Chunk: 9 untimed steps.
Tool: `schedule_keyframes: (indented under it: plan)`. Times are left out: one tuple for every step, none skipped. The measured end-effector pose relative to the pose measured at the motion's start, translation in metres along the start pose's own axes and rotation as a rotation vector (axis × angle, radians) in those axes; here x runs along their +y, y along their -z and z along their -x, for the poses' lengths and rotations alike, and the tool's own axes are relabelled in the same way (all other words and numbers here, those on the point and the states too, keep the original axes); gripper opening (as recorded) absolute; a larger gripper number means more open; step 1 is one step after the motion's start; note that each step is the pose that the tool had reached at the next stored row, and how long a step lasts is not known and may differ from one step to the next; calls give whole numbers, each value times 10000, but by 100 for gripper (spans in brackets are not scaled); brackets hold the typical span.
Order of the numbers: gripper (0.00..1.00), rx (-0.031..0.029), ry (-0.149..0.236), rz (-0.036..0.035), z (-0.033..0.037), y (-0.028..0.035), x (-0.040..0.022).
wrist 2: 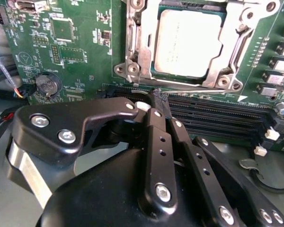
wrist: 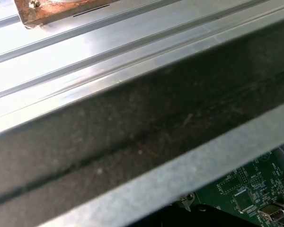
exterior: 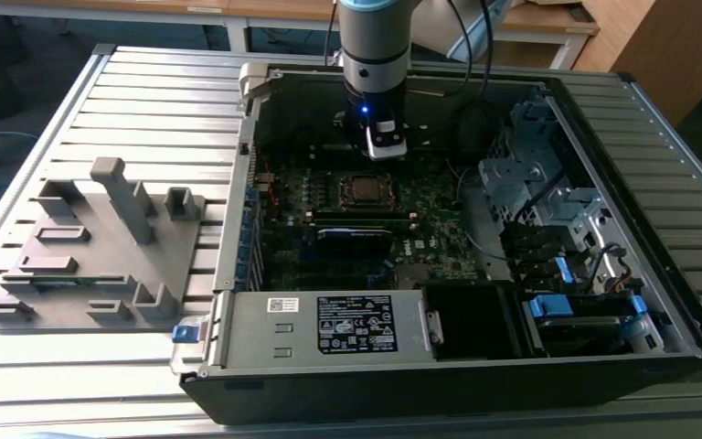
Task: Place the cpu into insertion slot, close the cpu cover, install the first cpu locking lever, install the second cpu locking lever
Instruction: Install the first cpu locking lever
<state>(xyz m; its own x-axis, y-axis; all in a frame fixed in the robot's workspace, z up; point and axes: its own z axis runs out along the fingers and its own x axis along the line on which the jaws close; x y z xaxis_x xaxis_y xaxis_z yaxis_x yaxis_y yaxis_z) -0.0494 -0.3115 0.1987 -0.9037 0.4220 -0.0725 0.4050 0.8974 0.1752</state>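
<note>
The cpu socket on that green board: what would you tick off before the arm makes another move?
1. Is the cpu seated in the insertion slot? Ok, it lies flat inside.
2. Is the cpu cover down? Ok, its frame lies around the cpu.
3. Is the locking lever latched? Cannot tell.
4. Is the gripper near the work? Ok, it is shut, at the slot's edge by the memory slots.
5. Is the gripper gripping anything? Cannot tell.

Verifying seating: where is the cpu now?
In the second wrist view the cpu lies in the insertion slot, framed by the cpu cover; in the exterior view it sits close to the claw.
</note>
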Motion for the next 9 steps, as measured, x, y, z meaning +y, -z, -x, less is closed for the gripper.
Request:
schedule_keyframes:
  plan:
    - [11, -3, 0, -2, 0, 0, 0]
    - [11, -3, 1, -4, 0, 0, 0]
    - [11, -4, 0, -4, 0, 0, 0]
    - [11, -4, 0, -3, 0, -1, 0]
    - [11, -4, 0, -3, 0, -1, 0]
    - [11, -5, 0, -4, 0, -1, 0]
    - [11, -7, 0, -9, 0, -1, -1]
    - [11, -12, 3, -18, 0, -1, -1]
    - [11, -20, 6, -37, 1, -2, -2]
